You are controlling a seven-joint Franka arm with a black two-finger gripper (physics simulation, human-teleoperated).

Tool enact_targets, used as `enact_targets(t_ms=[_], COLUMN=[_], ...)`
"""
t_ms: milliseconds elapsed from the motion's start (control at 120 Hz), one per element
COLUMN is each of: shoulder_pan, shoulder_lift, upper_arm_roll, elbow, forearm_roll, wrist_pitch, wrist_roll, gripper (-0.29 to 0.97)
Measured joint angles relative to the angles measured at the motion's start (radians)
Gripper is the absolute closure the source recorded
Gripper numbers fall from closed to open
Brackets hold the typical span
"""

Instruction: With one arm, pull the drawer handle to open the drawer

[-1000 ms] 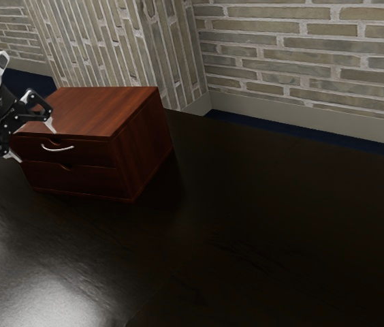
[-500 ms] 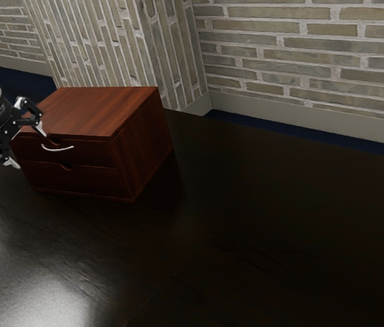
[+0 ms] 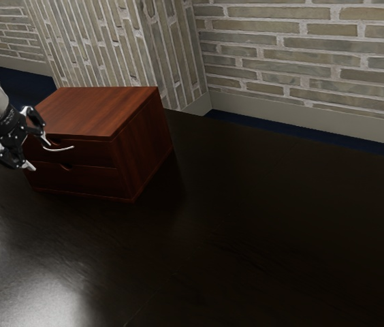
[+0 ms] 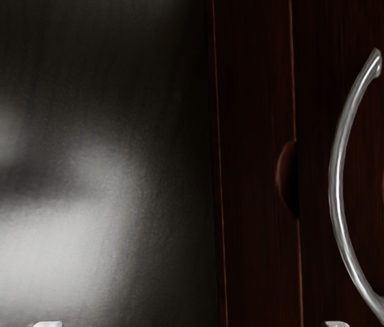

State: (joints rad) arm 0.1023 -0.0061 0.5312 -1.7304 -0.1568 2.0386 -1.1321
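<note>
Tool: Our tool is right at the front of the cabinet. Its two fingers are spread wide apart and hold nothing.
Handle: The silver handle is on the top drawer in the cabinet's front. That drawer looks shut.
Which way: From the tool, the handle is a little further in toward the cabinet's front. It is level with the tool's upper finger, not with the middle of the gap.
Long way: The handle lies flat along the cabinet's front. The fingers stand one above the other, so the handle runs across the gap.
Touching: The upper fingertip is just beside the handle's end. We cannot tell if they touch.
Next: We think the tool should go up the cabinet's front a bit, move in, squeeze the handle, then pull away from the cabinet.
</note>
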Motion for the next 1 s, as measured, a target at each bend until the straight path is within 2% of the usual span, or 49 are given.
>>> enact_targets(t_ms=[267, 583, 1000], shoulder_pan=[-0.023, 0.012, 0.019], shoulder_lift=[0.042, 0.085, 0.158], upper_arm_roll=[-0.009, 0.004, -0.007], elbow=[0.04, 0.071, 0.118], forearm_roll=[0.013, 0.06, 0.06], wrist_pitch=[0.038, 0.054, 0.084], wrist_roll=[-0.015, -0.024, -0.028], gripper=[0.34, 0.36, 0.38])
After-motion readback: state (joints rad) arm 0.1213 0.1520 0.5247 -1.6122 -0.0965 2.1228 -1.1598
